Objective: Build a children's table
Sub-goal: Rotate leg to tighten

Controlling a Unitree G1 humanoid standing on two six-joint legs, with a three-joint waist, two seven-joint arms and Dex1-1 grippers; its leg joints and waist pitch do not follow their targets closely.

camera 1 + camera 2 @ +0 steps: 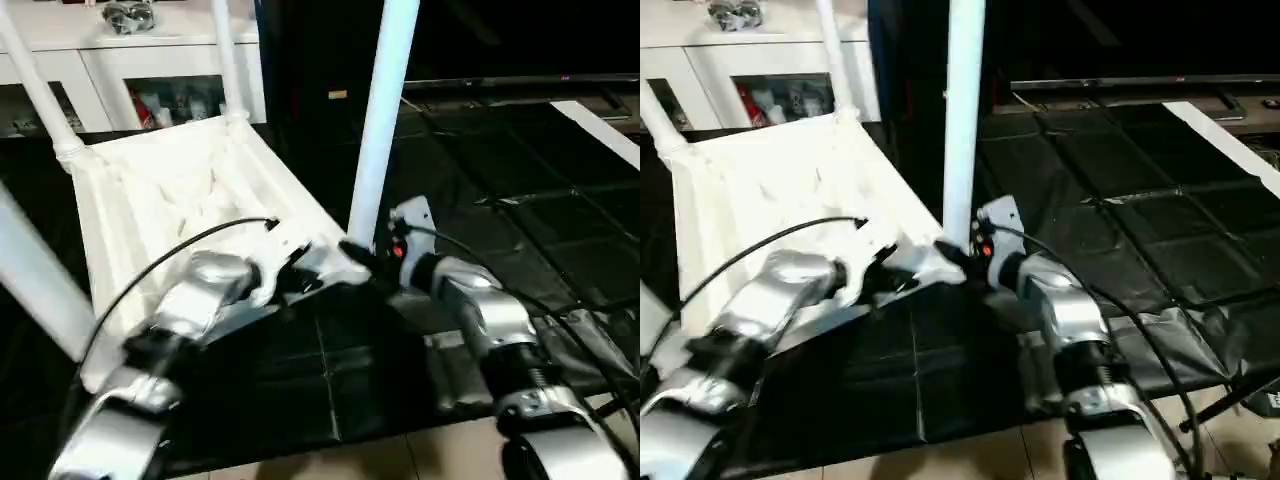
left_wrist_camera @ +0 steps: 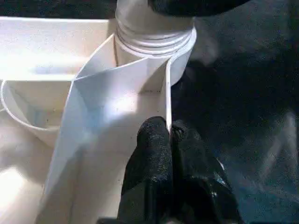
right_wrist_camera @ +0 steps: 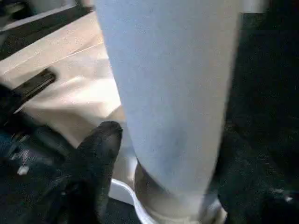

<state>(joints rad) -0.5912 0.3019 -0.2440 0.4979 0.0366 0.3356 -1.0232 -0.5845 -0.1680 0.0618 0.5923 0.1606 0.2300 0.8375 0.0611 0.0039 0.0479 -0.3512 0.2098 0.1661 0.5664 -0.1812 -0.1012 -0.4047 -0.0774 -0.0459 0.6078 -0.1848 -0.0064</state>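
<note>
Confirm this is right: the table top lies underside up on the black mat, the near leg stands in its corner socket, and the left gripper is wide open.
Not quite: the left gripper is shut, fingers pressed together against a rib of the table top, as the left wrist view shows. The rest stands.

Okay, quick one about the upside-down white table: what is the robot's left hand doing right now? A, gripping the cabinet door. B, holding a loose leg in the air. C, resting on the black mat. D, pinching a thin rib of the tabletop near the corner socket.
D: the left hand has its black fingers shut on a thin white rib of the tabletop, just beside the corner socket where a leg stands.
</note>
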